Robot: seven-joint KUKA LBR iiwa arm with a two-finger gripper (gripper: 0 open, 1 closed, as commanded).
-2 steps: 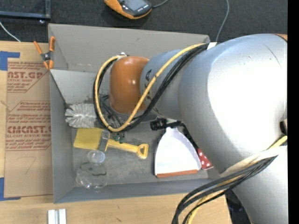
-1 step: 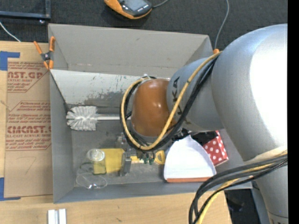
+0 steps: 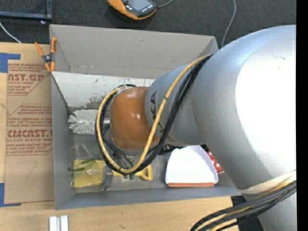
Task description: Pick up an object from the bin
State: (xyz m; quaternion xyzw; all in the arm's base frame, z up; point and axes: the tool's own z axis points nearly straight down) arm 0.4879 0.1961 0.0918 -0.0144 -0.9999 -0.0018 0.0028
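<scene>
Gripper [image 3: 109,175] low at 7 o'clock in grey metal bin [image 3: 134,52], beside yellow crinkled plastic packet [image 3: 88,173]; its state cannot be told. White bristle brush [image 3: 85,121] at 9 o'clock.

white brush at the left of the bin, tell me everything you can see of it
The white brush lies on its side on the floor of the bin, close to the left wall. What shows is a round tuft of stiff-looking white bristles, seemingly plastic. Its right end is hidden behind the arm's cables, so a handle cannot be told. Nothing else visibly touches it.
</scene>
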